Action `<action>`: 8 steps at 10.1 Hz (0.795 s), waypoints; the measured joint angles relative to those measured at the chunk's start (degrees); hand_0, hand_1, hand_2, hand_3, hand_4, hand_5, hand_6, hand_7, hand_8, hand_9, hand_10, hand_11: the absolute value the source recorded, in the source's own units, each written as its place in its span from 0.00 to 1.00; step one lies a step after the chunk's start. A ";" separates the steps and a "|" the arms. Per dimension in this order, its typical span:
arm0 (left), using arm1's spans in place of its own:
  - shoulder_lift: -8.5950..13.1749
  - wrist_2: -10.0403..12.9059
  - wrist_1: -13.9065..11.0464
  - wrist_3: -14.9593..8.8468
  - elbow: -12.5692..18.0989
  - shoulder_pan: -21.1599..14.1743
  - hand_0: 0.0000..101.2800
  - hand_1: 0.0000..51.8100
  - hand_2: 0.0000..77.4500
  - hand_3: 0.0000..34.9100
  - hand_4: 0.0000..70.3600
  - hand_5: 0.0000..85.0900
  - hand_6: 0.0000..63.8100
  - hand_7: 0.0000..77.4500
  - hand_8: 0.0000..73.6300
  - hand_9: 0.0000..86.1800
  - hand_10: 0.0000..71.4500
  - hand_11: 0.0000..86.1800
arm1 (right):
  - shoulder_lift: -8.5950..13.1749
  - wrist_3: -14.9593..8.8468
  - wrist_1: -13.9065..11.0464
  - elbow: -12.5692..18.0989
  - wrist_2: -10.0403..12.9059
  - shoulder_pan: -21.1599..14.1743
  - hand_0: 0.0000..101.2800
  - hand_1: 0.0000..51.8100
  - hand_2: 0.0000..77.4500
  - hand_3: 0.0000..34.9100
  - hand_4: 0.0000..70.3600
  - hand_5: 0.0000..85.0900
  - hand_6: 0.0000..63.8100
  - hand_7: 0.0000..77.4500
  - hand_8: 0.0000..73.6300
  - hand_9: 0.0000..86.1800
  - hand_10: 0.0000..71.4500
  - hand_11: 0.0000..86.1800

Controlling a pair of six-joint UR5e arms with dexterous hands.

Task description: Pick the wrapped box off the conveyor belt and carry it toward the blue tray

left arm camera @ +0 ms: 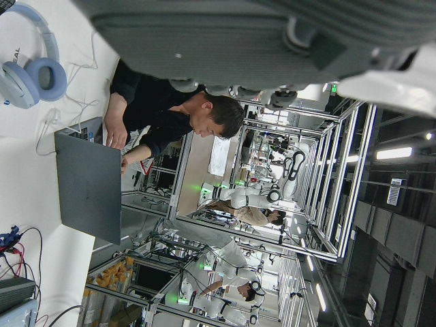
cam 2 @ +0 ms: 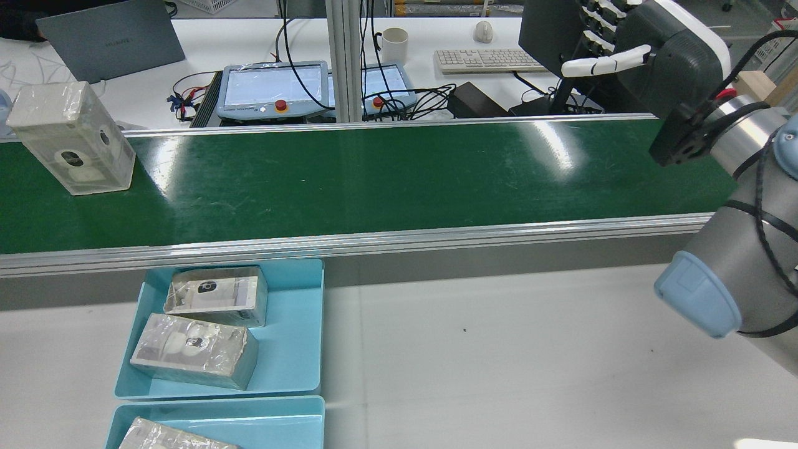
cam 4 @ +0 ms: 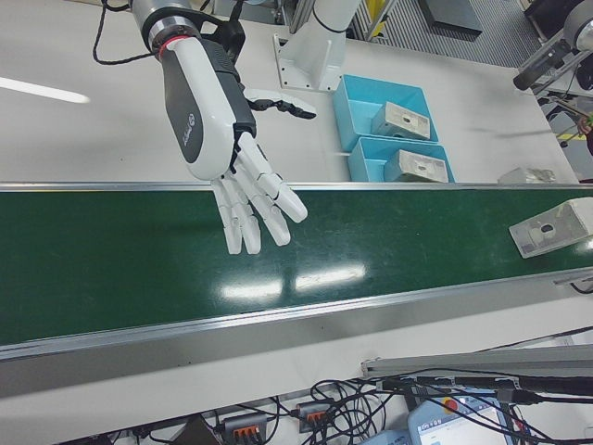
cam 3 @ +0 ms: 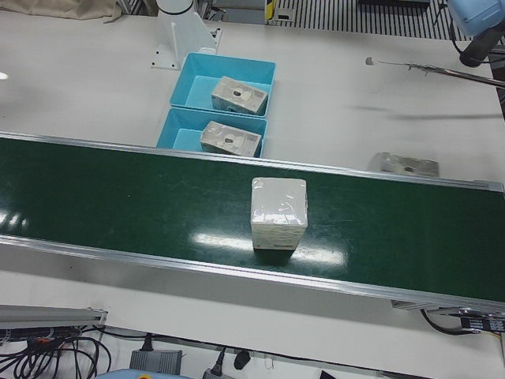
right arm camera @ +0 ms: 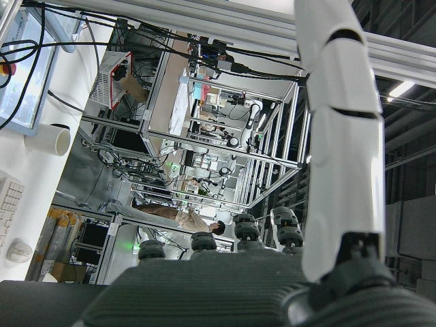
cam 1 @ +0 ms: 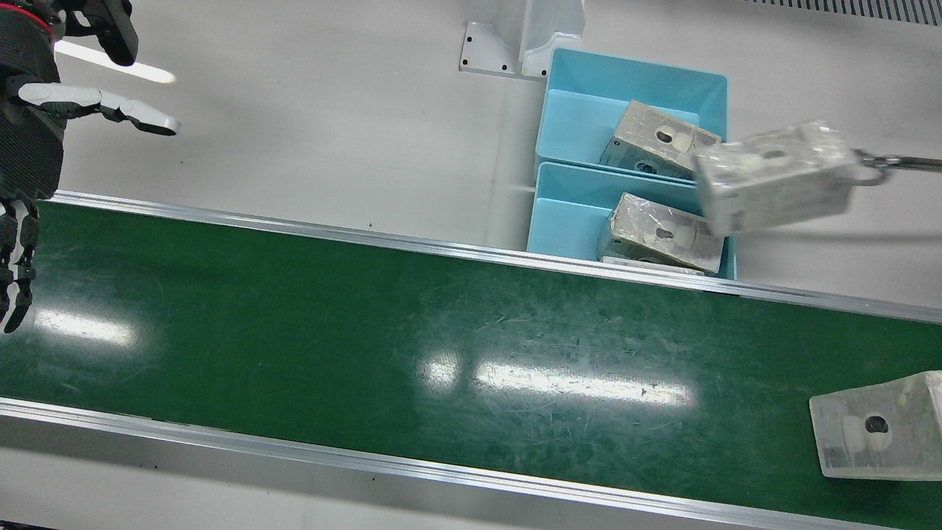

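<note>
A clear-wrapped box (cam 3: 278, 213) stands upright on the green conveyor belt (cam 1: 368, 324), also seen as the box (cam 2: 72, 137) at the belt's left end in the rear view. My right hand (cam 4: 246, 199) hovers open over the belt's other end, fingers spread, far from that box. Two blue trays (cam 1: 567, 118) sit beside the belt, each with wrapped boxes (cam 1: 662, 140) inside. Another wrapped box (cam 1: 773, 184) shows blurred over the white table just right of the trays, next to a thin hooked rod (cam 1: 883, 162). My left hand (left arm camera: 238, 41) shows only its palm and knuckles, nothing in it.
The left arm's pedestal (cam 1: 522, 44) stands behind the trays. Beyond the belt a desk carries teach pendants (cam 2: 268, 87), a keyboard (cam 2: 483, 59), a mug (cam 2: 394, 45) and a laptop (cam 2: 109, 43). A person sits at a laptop in the left hand view.
</note>
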 joint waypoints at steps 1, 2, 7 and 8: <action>0.00 0.00 0.00 0.00 0.00 0.00 0.00 0.00 0.01 0.00 0.00 0.01 0.00 0.00 0.00 0.00 0.01 0.00 | -0.21 0.06 0.16 0.19 -0.43 0.26 0.48 0.33 0.20 0.44 0.04 0.11 0.00 0.01 0.03 0.02 0.01 0.03; 0.00 0.00 0.00 0.00 0.00 0.00 0.00 0.00 0.01 0.00 0.00 0.01 0.00 0.00 0.00 0.00 0.01 0.00 | -0.55 -0.03 0.24 0.30 -1.47 0.41 0.48 0.31 0.20 0.43 0.04 0.10 0.00 0.01 0.03 0.02 0.01 0.03; 0.00 0.00 0.00 0.00 0.00 0.00 0.00 0.00 0.01 0.00 0.00 0.01 0.00 0.00 0.00 0.00 0.00 0.00 | -2.41 0.04 0.27 -2.39 -4.84 2.20 0.46 0.24 0.13 0.43 0.00 0.04 0.00 0.01 0.04 0.02 0.01 0.04; 0.00 0.00 0.00 0.00 0.00 0.00 0.00 0.00 0.01 0.00 0.00 0.01 0.00 0.00 0.00 0.00 0.00 0.00 | -2.75 0.12 0.16 -2.76 -4.93 2.72 0.46 0.24 0.13 0.43 0.00 0.04 0.00 0.01 0.04 0.02 0.01 0.04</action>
